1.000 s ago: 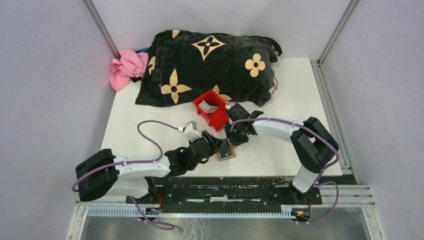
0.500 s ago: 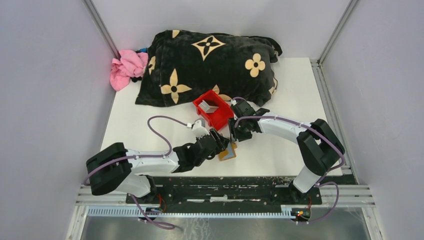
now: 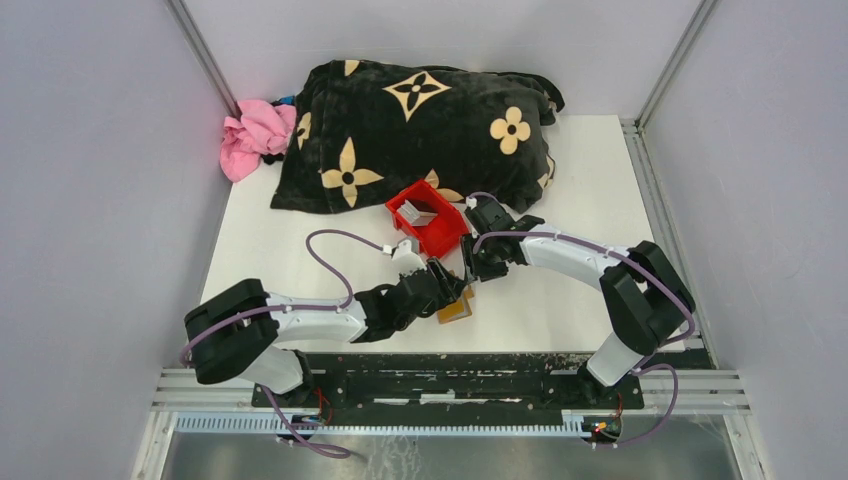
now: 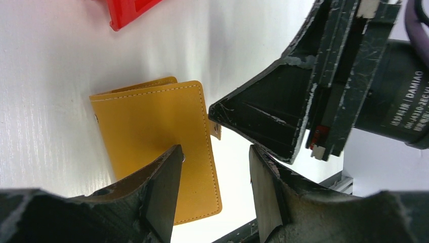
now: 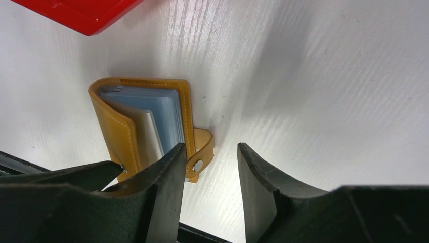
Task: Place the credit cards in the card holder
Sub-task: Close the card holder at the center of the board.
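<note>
The tan card holder [image 3: 456,309] lies on the white table near the front edge, folded over. In the right wrist view the card holder [image 5: 114,126] gapes a little, showing pale clear pockets [image 5: 164,119] and a loose snap strap [image 5: 201,152]. Grey credit cards [image 3: 413,212] stand in the red bin [image 3: 440,240]. My left gripper [image 4: 215,190] is open just above the holder's [image 4: 146,121] right edge, gripping nothing. My right gripper [image 5: 208,185] is open too, over bare table beside the strap. Both grippers meet over the holder, left gripper [image 3: 447,287], right gripper [image 3: 469,265].
A black blanket with tan flowers [image 3: 420,125] covers the back of the table, with a pink cloth [image 3: 255,135] at its left. The red bin's corner [image 5: 81,15] sits close behind the holder. The table's front edge and a black rail [image 3: 450,365] lie just below.
My left arm has reached further right and forward over the holder. My right gripper has drawn back from the holder toward the bin. The holder shows less of its pale inside.
</note>
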